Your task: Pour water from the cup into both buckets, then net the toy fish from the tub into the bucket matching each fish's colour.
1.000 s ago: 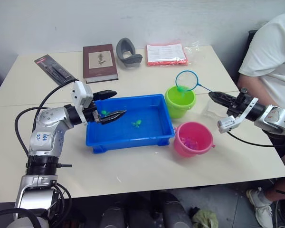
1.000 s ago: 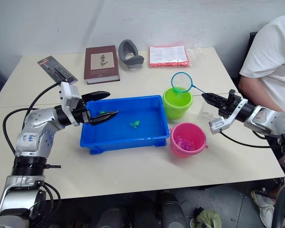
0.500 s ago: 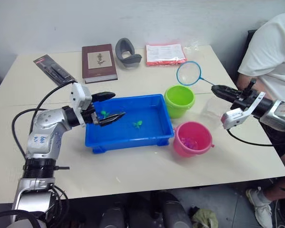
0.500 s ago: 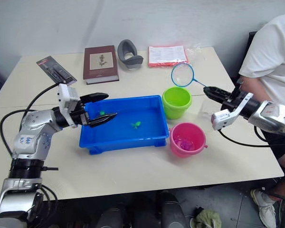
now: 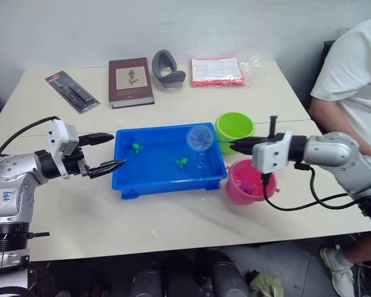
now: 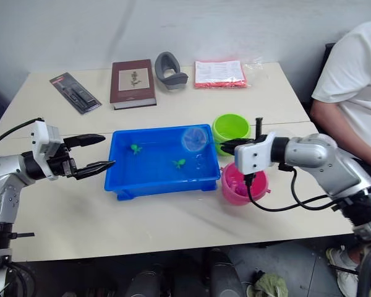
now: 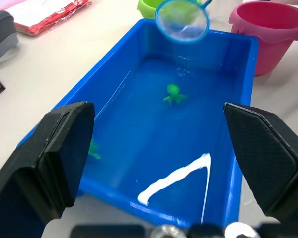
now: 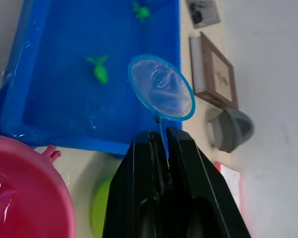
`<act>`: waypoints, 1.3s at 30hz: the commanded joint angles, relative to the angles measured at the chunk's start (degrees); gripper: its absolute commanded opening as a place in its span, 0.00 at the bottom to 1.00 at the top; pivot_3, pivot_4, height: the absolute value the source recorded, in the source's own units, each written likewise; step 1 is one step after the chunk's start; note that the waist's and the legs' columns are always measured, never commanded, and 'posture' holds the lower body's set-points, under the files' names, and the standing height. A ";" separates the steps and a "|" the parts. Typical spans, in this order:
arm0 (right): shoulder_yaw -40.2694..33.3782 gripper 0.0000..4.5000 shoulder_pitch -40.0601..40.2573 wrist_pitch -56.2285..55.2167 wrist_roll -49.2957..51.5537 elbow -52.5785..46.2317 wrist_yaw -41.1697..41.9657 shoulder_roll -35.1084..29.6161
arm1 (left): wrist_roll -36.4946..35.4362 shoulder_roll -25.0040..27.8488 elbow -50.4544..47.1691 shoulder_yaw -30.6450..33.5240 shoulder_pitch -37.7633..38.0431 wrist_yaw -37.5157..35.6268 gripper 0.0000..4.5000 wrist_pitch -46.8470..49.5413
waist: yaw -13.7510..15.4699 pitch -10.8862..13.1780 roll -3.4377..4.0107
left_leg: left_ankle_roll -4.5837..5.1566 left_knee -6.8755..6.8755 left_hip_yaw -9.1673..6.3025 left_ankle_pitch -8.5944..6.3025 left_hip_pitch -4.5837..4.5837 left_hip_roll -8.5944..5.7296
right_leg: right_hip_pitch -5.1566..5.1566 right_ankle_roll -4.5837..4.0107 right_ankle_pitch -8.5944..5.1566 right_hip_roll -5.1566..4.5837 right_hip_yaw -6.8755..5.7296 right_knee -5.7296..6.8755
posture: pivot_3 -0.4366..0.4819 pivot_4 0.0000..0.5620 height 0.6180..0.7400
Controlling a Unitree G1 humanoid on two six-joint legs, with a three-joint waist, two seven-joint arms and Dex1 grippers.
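glossy blue plastic tub (image 5: 168,185), matt table (image 5: 191,216)

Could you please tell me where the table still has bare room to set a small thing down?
The near strip of the pale tabletop, in front of the shallow blue plastic tub, is bare. It is crowded around the lime green pail and the pink pail, and along the far edge by the brown book.
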 commanded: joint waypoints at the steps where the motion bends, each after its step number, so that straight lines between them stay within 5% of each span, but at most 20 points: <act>1: -1.10 0.00 -2.84 -3.42 -8.11 3.39 0.71 2.05 | -1.16 0.46 -3.25 1.26 0.87 0.35 0.99 0.38 | -0.05 0.00 0.00 | 0.03 0.01 0.00 -0.02 -0.01 -0.02 | 0.00 0.00 0.00 -0.02 -0.01 -0.02 | 0.48 0.27 1.00; 16: 3.99 0.00 -12.87 -17.69 -29.81 20.48 -2.28 13.27 | -0.89 0.45 -5.01 1.49 2.22 1.56 0.99 1.20 | -0.70 0.00 -0.01 | -0.04 -0.01 0.10 -0.05 0.00 0.01 | -0.06 -0.04 -0.02 0.04 0.04 0.03 | 0.48 0.27 1.00; 39: 2.80 0.00 -8.88 -31.47 -20.33 15.06 -0.48 14.68 | -1.91 1.67 -8.22 4.14 6.21 2.58 0.99 3.13 | -0.66 0.00 -0.01 | -0.04 0.00 0.09 -0.06 0.03 0.02 | -0.05 -0.04 -0.02 0.04 0.05 0.05 | 0.48 0.27 1.00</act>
